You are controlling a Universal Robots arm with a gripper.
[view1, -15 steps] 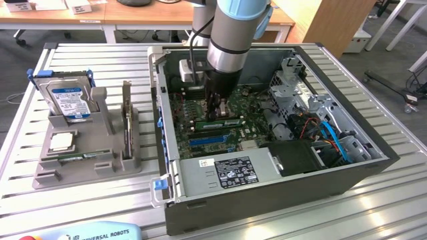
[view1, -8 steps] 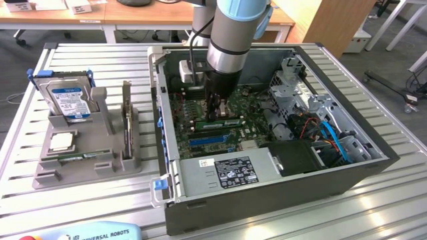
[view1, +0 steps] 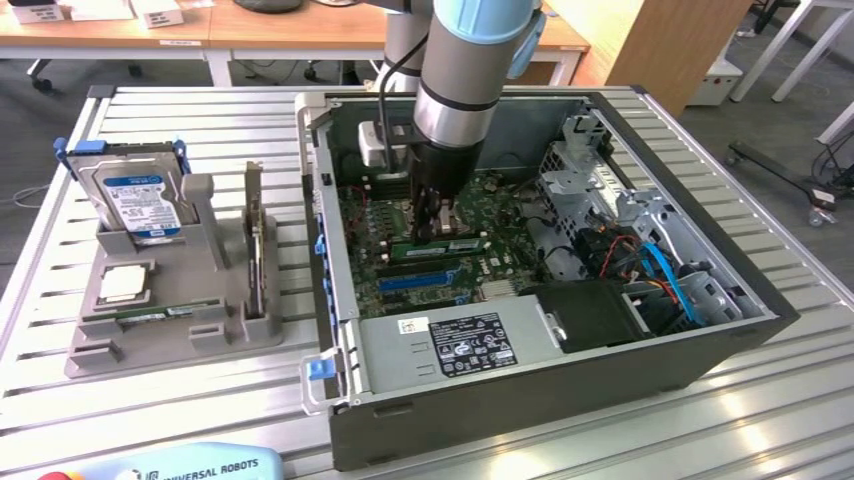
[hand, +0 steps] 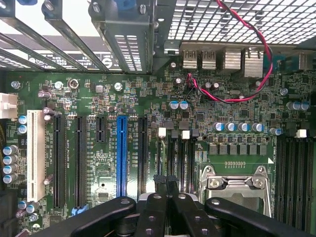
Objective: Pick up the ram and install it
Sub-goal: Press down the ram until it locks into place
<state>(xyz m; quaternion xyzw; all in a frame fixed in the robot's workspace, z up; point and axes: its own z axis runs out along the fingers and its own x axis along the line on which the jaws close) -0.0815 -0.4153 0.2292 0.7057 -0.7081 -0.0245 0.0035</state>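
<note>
Green ram (view1: 144,313) — flat in gray holder (view1: 203,200)

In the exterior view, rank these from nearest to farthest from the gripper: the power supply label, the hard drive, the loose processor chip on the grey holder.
1. Power supply label, inside the case, below the gripper.
2. Processor chip, on the holder at the exterior view's left.
3. Hard drive, upright, farthest left; close to the chip's distance.

Probably a robotics lab, slatted aluminium workbench (view1: 747,400), open computer case (view1: 534,380), wooden desks (view1: 267,30)
</note>
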